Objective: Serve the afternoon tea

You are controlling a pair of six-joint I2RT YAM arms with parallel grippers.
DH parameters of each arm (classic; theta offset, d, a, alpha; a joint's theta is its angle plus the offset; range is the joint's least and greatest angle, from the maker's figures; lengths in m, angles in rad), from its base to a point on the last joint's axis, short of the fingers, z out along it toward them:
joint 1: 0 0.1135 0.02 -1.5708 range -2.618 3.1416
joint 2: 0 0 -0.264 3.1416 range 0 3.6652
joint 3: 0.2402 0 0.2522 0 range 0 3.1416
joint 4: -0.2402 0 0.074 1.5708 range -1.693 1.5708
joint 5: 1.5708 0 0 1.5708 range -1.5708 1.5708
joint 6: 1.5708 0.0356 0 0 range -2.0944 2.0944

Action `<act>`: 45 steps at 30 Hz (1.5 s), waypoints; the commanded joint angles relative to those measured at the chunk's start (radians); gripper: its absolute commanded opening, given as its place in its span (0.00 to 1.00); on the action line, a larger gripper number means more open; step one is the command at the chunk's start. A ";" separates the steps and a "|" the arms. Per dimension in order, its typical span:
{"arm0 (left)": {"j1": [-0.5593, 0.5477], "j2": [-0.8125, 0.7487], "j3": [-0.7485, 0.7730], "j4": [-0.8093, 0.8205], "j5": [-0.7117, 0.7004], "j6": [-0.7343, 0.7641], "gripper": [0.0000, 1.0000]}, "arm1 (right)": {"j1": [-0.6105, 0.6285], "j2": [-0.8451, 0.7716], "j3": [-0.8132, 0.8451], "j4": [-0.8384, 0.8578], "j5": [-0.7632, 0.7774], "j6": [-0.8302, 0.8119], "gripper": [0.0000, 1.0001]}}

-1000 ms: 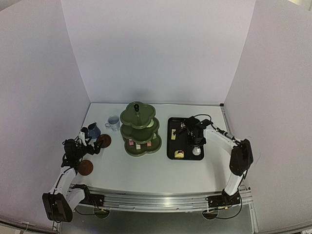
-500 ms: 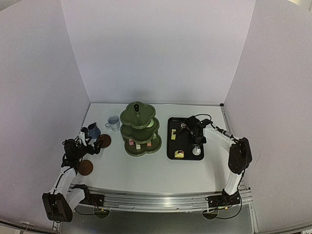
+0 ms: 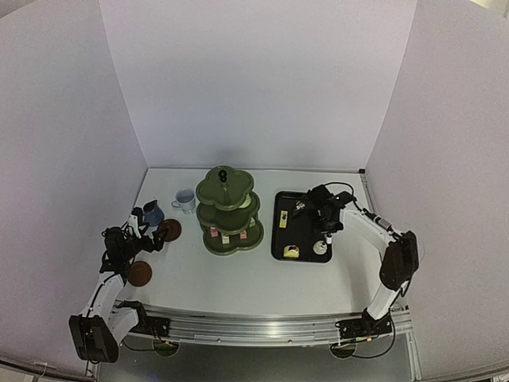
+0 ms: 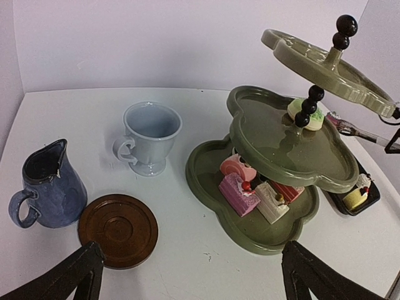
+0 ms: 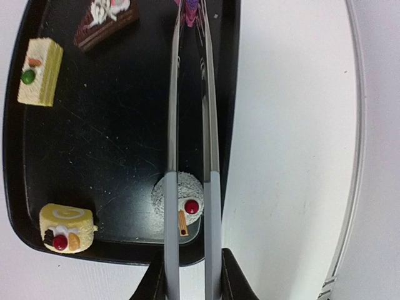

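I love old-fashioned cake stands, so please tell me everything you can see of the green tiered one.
The stand is dark olive green and glossy, like glazed ceramic, with three scalloped tiers shrinking upward on a central post strung with black beads and topped by a black knob. It stands on the white table, between the pale mug and the black tray, touching neither. Several small cakes sit on its bottom tier, one green-topped cake on the middle; the top tier looks empty.

black tray (image 5: 112,125), metal tongs (image 5: 173,125) above it
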 commanded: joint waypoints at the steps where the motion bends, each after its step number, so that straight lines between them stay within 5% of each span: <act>1: -0.001 0.024 0.005 0.084 -0.019 -0.055 0.99 | 0.010 -0.133 0.115 -0.031 0.089 -0.015 0.00; 10: -0.001 0.014 0.017 0.087 -0.022 -0.061 1.00 | 0.199 -0.157 0.235 -0.075 0.049 -0.097 0.00; 17: -0.001 -0.007 0.012 0.079 -0.015 -0.065 1.00 | 0.210 -0.193 0.225 -0.074 -0.092 -0.179 0.00; 31: -0.001 0.008 0.025 0.033 0.025 -0.046 1.00 | -0.049 0.186 0.687 -0.054 -0.523 -0.688 0.00; 37: -0.012 0.064 -0.003 0.001 0.177 0.169 0.99 | -0.049 0.343 0.891 -0.060 -0.550 -0.798 0.00; 45: -0.049 0.177 -0.005 0.035 0.159 0.273 0.99 | -0.039 0.422 0.931 -0.057 -0.501 -0.873 0.00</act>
